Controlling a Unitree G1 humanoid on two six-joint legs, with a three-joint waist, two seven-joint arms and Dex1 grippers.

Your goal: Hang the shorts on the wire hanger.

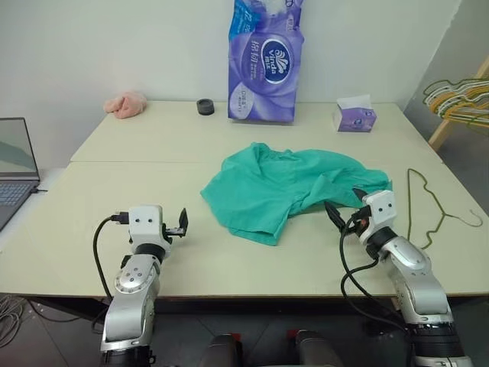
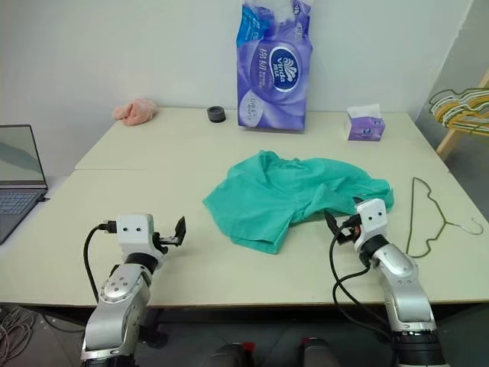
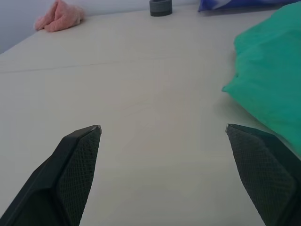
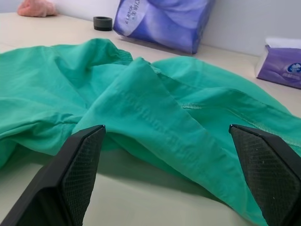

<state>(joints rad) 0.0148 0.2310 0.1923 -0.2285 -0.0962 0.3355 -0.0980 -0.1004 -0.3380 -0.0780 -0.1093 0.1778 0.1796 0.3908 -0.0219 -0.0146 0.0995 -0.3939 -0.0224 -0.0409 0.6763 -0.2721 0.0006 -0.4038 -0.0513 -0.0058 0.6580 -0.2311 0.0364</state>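
We see the shorts (image 1: 286, 191) lying crumpled near the middle of the surface (image 1: 137, 145), spread toward its right edge. The hanger (image 1: 425, 206) lies flat by that right edge, just beside the cloth but apart from it. Our right gripper (image 1: 343, 205) hovers at the shorts' near right hem with fingers wide and nothing between them. Our left gripper (image 1: 184, 222) hangs over bare surface near the front edge, fingers also wide and empty, well apart from the cloth.

We judge the shorts light, limp and prone to bunching, so the gathered waistband or a folded hem ridge looks the best hold. The hanger looks thin and springy, and lying flat it would be awkward to pinch.

The folds hide where the waistband runs, and we cannot make out the leg openings.
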